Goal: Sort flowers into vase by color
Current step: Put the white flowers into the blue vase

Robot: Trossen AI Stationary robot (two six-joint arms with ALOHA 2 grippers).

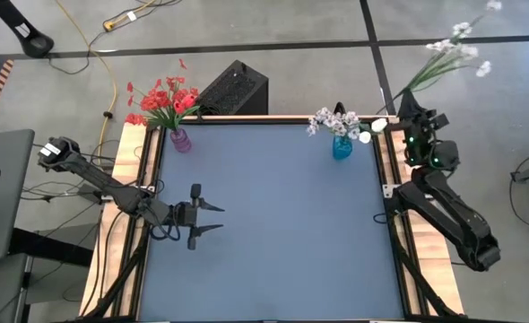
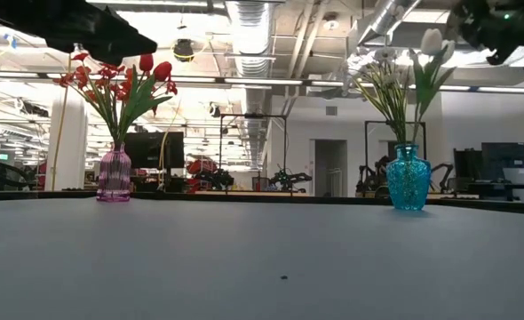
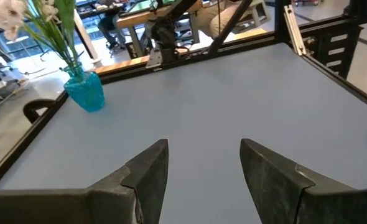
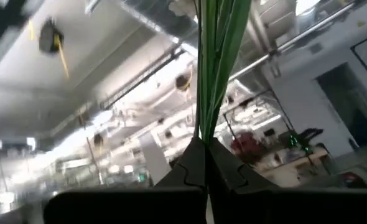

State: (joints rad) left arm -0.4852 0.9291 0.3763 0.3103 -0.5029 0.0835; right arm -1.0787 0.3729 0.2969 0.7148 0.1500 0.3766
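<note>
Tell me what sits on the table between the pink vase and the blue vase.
Nothing: in the high view, only bare table top runs from the pink vase to the blue vase. The low view shows the same gap.

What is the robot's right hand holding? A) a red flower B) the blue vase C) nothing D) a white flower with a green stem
D: the right hand is shut on the green stem of a white-bloomed flower, held out past the table's edge, away from the blue glass vase.
</note>
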